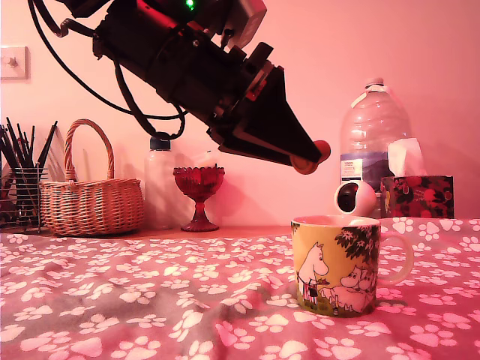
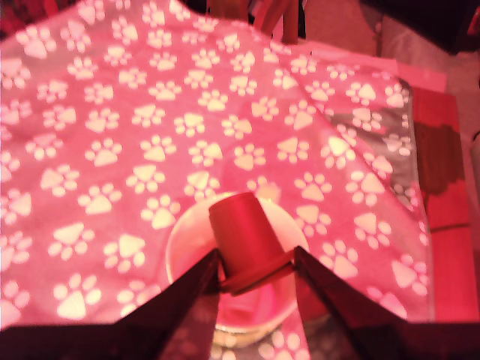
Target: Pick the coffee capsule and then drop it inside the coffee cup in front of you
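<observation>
Coffee capsule (image 2: pixel 246 241) is pinched at its wide rim between the two dark pincer (image 2: pixel 255 274) fingers, so you're holding it, not the desk. In the wrist view it sits right over the pale mouth of the coffee cup (image 2: pixel 234 292), hanging in the air above it, not inside yet.

What can bite you from here: in the exterior view the pincer (image 1: pixel 309 160) is up above the mug's near-left part of the rim, more over the mug's left edge than dead centre. If you let go like this, I'd guess the capsule could clip the rim of the coffee cup (image 1: pixel 341 264) and bounce out onto the paw-print cloth (image 1: pixel 150 300) covering the desk. The grip is only on the rim flange too, so a jerky move might make it pivot or slip early.

Orientation: its long axis runs from the wide rim in the fingers out to the narrower closed end, pointing away from the wrist camera and tilted, not straight down. It'll likely tumble as it falls.

Further back you've got the white ball-shaped thing (image 1: pixel 354 199) just behind the mug, then the red goblet (image 1: pixel 199 196), wicker basket (image 1: pixel 90 199) and big water bottle (image 1: pixel 373 131) by the wall, all well clear.
</observation>
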Robot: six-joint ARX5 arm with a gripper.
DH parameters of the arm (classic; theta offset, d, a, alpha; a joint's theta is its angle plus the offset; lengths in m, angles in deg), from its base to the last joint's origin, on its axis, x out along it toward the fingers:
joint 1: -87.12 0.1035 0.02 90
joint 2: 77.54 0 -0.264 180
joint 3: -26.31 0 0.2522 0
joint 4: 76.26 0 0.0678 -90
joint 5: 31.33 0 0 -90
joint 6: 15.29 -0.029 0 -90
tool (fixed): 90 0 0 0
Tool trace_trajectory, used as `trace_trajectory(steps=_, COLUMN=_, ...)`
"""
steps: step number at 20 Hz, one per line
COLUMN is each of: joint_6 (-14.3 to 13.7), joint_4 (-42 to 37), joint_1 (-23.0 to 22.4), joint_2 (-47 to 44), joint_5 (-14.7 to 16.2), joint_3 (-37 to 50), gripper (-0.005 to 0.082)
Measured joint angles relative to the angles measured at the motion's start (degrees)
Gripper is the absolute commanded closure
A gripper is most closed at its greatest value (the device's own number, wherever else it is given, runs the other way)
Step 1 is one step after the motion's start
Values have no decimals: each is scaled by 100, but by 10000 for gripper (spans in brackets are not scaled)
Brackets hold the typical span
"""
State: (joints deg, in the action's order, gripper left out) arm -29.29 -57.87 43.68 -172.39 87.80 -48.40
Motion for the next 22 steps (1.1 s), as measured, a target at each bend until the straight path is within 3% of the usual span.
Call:
trace_trajectory(steps=8, joint_6=166, joint_4=-411, joint_1=-247, joint_2=-186, joint_5=-140, joint_3=0, gripper=537)
trace_trajectory(steps=10, joint_6=179, joint_4=-428, joint_1=-356, joint_2=-361, joint_5=-330, joint_3=0, gripper=537)
trace_trajectory(steps=13, joint_6=297, joint_4=-404, joint_1=-483, joint_2=-407, joint_5=-850, joint_3=0, gripper=537)
trace_trajectory(steps=22, joint_6=481, joint_4=278, joint_1=-487, joint_2=-411, joint_5=-1169, joint_3=-111, gripper=537)
